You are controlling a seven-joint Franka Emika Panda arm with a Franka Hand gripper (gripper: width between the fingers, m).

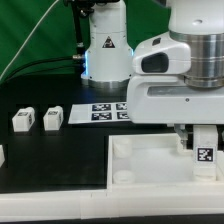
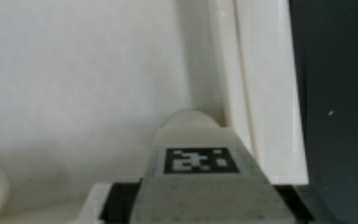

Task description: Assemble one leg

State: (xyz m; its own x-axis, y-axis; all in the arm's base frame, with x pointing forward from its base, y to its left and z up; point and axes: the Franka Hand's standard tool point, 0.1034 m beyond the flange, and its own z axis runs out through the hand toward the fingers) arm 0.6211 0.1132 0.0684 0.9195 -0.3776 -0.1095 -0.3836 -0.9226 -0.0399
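The arm (image 1: 105,45) stands on a white base at the back of the scene. Its bulky white wrist (image 1: 185,62) sits much nearer the camera, on the exterior view's right, and fills that upper corner. The links joining base and wrist run out of frame. The wrist faces straight down, and the gripper (image 1: 200,135) hangs low beneath it. Its two fingers (image 2: 115,206) sit on either side of the leg (image 2: 197,150) and press against its flanks, so the jaws are closed on it. The wrist view shows the leg between the ends of the fingers, level with each other.
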